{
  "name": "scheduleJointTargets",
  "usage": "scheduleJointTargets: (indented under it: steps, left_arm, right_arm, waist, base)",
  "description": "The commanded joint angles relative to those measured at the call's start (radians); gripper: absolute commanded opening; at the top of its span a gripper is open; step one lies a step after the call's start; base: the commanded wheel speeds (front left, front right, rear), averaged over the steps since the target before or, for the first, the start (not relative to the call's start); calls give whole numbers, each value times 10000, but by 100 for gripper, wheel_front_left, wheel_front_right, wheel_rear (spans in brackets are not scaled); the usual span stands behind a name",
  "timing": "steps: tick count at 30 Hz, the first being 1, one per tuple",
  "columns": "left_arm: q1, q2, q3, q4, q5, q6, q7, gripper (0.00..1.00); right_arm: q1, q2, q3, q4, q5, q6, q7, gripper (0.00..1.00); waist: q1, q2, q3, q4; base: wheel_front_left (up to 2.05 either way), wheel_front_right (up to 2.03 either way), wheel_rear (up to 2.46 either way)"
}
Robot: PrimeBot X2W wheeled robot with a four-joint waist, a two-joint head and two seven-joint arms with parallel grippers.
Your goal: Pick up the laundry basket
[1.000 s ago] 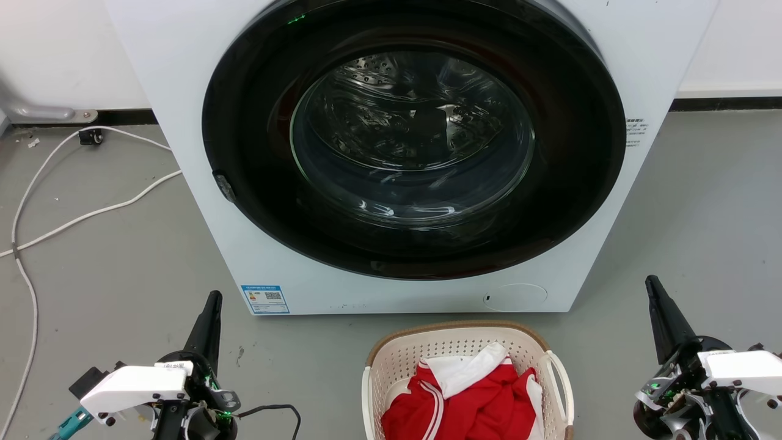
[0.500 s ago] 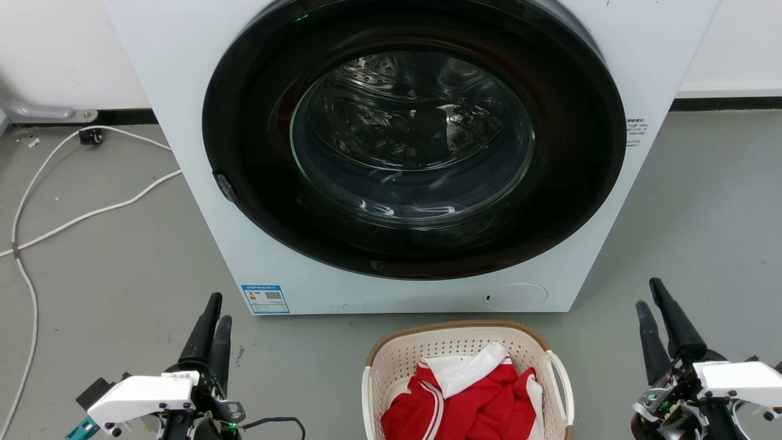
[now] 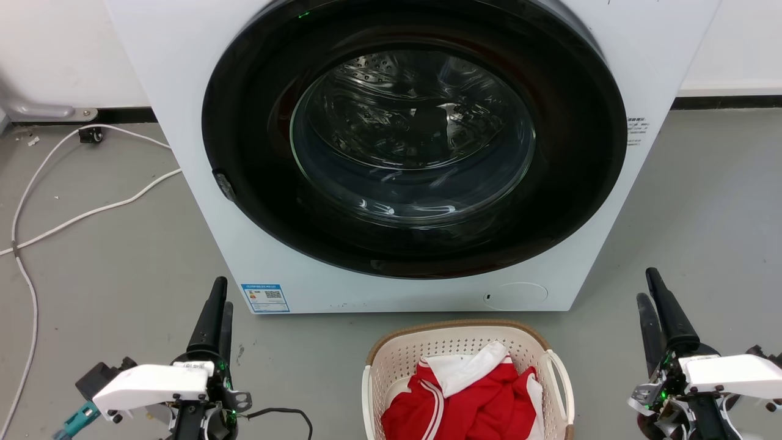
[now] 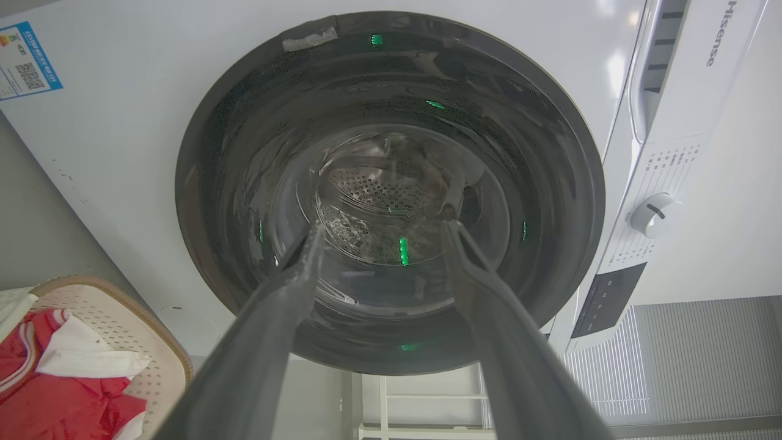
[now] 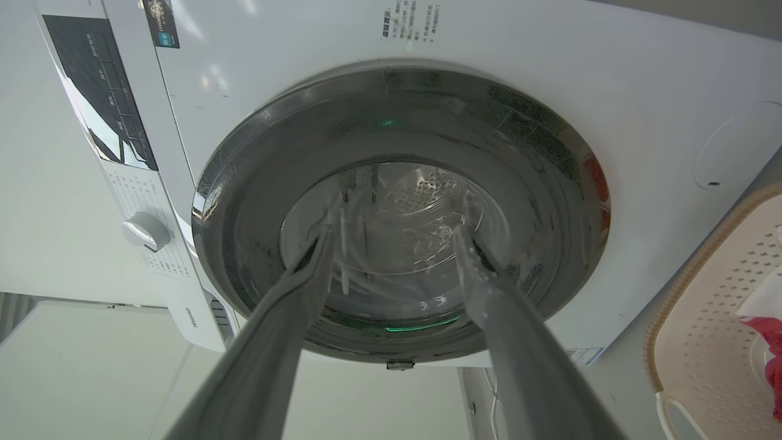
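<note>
1. Head view showed the laundry basket [image 3: 397, 363] standing upright on the grey floor [image 3: 122, 275], at the bottom centre, just in front of a white washer [image 3: 183, 122] and apart from it.
2. Its open mouth faced up, and one rounded end with a brown rim faced the washer's closed dark round door [image 3: 415, 140].
3. A white loop handle [image 3: 561, 382] stood on the basket's right side. The near part was cut off by the bottom edge, so its long axis could not be told.
4. A red and white garment [image 3: 470, 397] lay crumpled inside.
5. The left gripper [image 3: 221, 296] hung at lower left and the right gripper [image 3: 646, 286] at lower right, both well apart from the basket, fingers pointing towards the washer.
6. Left wrist view showed the left gripper [image 4: 383, 227] with its two fingers spread moderately wide and nothing between them; the basket [image 4: 122, 330] sat in the lower left corner.
7. Right wrist view showed the right gripper [image 5: 393, 233] spread likewise and empty, with the basket [image 5: 721, 318] at the right edge.
8. A white cable [image 3: 91, 211] lay on the floor left of the washer.
</note>
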Motion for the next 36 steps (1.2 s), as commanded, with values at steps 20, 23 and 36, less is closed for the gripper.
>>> scheduleJointTargets:
  steps: [20, 23, 36]
  left_arm:
    - [-281, 32, -375, -1307, 4719, -11, -827, 100]
    - [-258, 31, -451, -1278, 5340, -11, -930, 100]
    - [-192, 30, -888, -984, 7803, 99, -1416, 100]
  right_arm:
    - [98, -4, 121, -1093, -5797, 2, -817, 100]
    - [169, -2, 152, -1182, -6497, 3, -918, 100]
    - [317, 8, 240, -1099, -9343, 3, -1346, 100]
  waist:
    - [0, -1, 13, -3]
    - [0, -1, 8, 5]
    - [0, -1, 4, 4]
  base:
    - [0, 0, 0]
    - [0, 0, 0]
    - [0, 0, 0]
